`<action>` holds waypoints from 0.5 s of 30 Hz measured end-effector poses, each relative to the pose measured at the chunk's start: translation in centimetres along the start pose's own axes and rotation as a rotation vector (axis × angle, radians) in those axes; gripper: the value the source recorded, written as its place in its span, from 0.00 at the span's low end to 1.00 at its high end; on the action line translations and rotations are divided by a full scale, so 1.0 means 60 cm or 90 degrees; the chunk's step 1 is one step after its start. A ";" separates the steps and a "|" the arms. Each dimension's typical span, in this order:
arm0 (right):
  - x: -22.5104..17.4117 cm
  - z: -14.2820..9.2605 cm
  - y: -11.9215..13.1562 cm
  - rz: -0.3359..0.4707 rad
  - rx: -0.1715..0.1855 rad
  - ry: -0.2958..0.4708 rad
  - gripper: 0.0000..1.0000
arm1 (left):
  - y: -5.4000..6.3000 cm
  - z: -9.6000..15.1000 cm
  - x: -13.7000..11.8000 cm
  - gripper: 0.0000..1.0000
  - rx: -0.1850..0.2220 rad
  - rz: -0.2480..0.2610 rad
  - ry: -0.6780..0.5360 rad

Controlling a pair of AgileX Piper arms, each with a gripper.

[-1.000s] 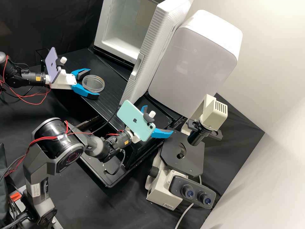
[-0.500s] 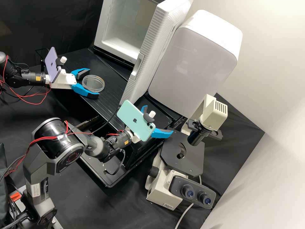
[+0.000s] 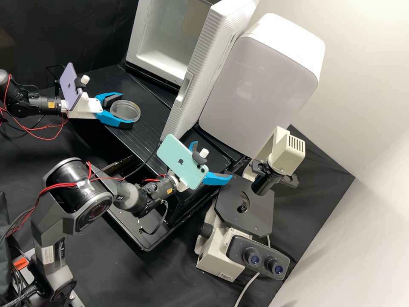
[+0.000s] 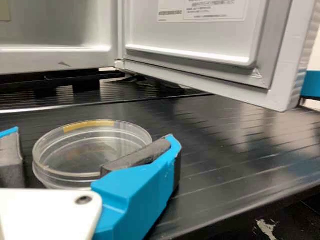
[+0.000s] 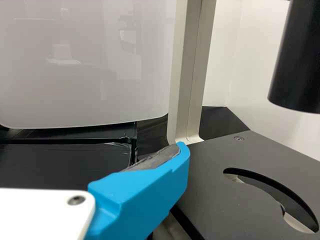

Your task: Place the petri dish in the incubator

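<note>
**1. Petri dish.** The clear petri dish [image 3: 126,110] rests on the black ribbed surface [image 3: 147,132], at about 10 o'clock in the high view. It is outside the incubator [image 3: 164,38], at roughly 7 o'clock from the chamber. In the left wrist view a yellow strip shows on the dish's far wall.

**2. Left claw.** The left claw [image 3: 122,109] sits level with the dish, one blue finger on each side of it. The claw is open. In the left wrist view, one grey pad [image 4: 132,159] lies against the dish rim. The opposite pad [image 4: 10,160] stands just beside the rim, with a dark sliver of surface between them. The dish is bracketed, not clamped. A purple phone [image 3: 68,85] is mounted on this wrist.

**3. Incubator.** The white incubator stands at 12 o'clock in the high view. Its ribbed door [image 3: 204,64] is swung open and the chamber is exposed. The door reaches toward 7 o'clock, ending near the dish. A large white rounded cabinet [image 3: 260,81] stands just beside the door, at 3 o'clock from it.

**4. Right claw.** The right claw [image 3: 213,166] is open and holds nothing. It sits near the centre of the high view, at the 10 o'clock edge of the microscope [image 3: 238,251] stage [image 3: 245,209]. In the right wrist view, one blue finger [image 5: 150,175] lies just beside that stage. A mint-green phone [image 3: 181,161] is mounted on this wrist. The two claws are well apart.
</note>
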 end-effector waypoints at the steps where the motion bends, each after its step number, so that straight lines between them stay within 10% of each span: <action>1: 0.000 0.000 0.000 0.000 0.000 0.000 1.00 | 0.000 0.000 0.000 0.00 0.000 0.000 0.000; 15: 0.000 0.000 0.000 0.000 0.000 0.000 1.00 | 0.001 0.000 0.000 0.00 -0.010 0.002 -0.001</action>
